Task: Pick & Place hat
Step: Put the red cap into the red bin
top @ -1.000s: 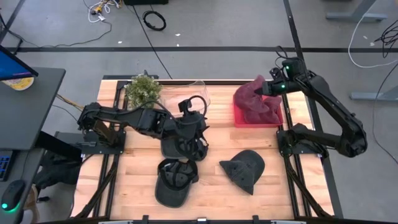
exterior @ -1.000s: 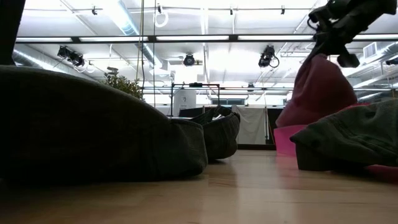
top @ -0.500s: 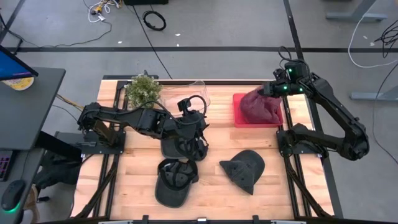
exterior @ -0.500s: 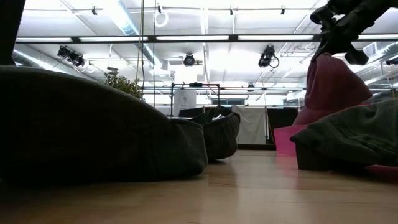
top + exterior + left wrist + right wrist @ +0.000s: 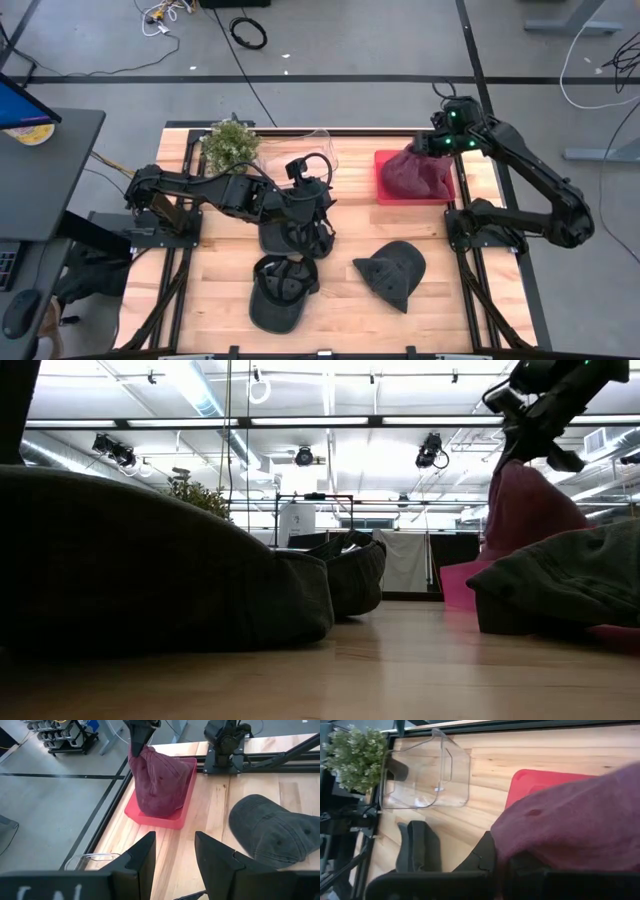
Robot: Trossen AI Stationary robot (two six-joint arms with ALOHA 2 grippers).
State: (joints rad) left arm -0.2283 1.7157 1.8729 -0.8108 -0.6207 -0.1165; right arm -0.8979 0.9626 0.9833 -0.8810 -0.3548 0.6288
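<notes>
The right end effector stays clenched on the crumpled maroon fabric hat, which sits in the shallow red plastic tray at the wooden desk's far right. The left end effector hovers mid-desk, fingers parted and empty.

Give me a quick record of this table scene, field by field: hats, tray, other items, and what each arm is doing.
Held hat: maroon fabric cap, pinched at its top, draped onto the tray
Tray: shallow red plastic tray, far right of the table
Other hats: three dark grey caps, one front right, one front centre, one under the left arm
Other items: clear plastic bin; small green potted plant
Right gripper: jaws shut on the maroon cap
Left gripper: jaws apart, mid-table, holding nothing visible
</notes>
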